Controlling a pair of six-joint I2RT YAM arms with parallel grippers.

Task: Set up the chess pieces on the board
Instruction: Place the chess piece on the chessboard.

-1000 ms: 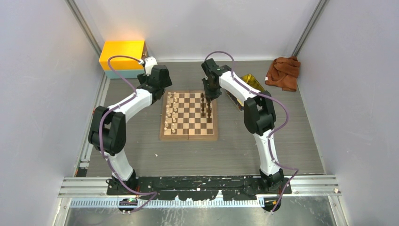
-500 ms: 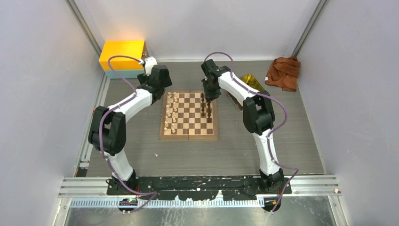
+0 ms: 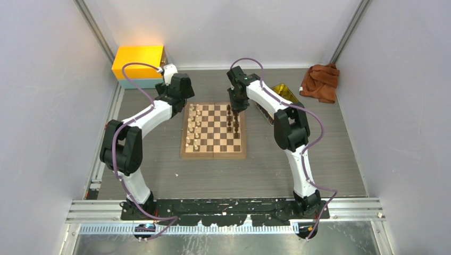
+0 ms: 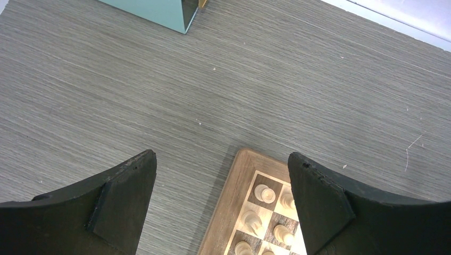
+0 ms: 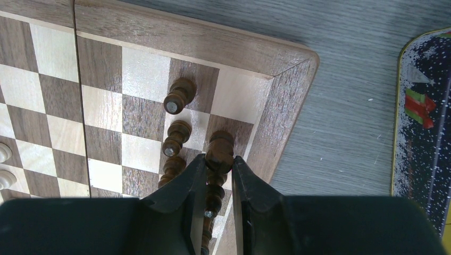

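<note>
On grey worktop (image 3: pixel 159 175), near far right corner of board (image 3: pixel 214 154): gripped between narrowly parted right fingers (image 5: pixel 255 199), 1 dark piece (image 5: pixel 219 147), edged slightly farther back, placement unfinished; left fingers (image 4: pixel 319 202) wide, empty.

Soft even light filling all views; shadows falling faint. Yellow box (image 3: pixel 138 57) glowing bright at upper left of top view. Fingers (image 5: pixel 175 196) looking slightly blurred at bottom of right wrist view.

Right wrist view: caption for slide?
Right jaws clamp a dark chessman near the chessboard corner, beside other dark chessmen.
</note>
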